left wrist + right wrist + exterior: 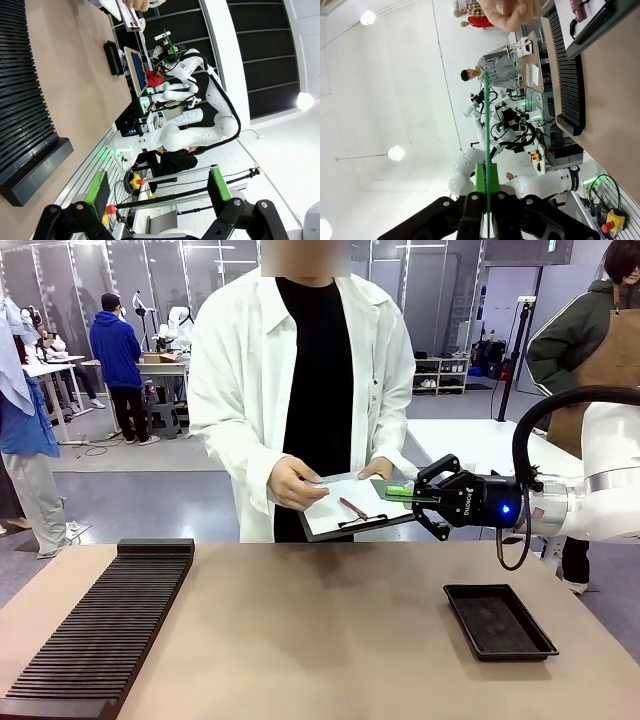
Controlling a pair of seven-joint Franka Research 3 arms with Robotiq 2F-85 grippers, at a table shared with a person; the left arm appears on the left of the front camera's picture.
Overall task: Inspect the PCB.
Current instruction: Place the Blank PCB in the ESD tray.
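The right gripper (pixel 428 498) is pinching the circuit board (pixel 402 492) between its green pads, holding it out flat in the air just above the near right corner of the clipboard (pixel 345 508) that the person in the white coat holds against their body across the table. In the right wrist view the board (pixel 486 125) shows edge-on as a thin green line running up from the closed fingers (pixel 480 179), so the grip looks firm and centred. One of the person's hands (pixel 292 483) rests on the left side of the clipboard, with a pen (pixel 352 508) lying on the paper; the other hand is at the clipboard's far right edge, close behind the board. The left gripper (pixel 159 192) is spread, with nothing between its pads, and it looks sideways along the table (pixel 75 90). Well below the clipboard and to its right, a black tray (pixel 500 621) lies on the table, and a long ribbed black rack (pixel 105 625) lies well to the clipboard's left. This looks like the presenting step: the board is offered for checking. Next, it probably calls for holding steady until the person has looked it over.
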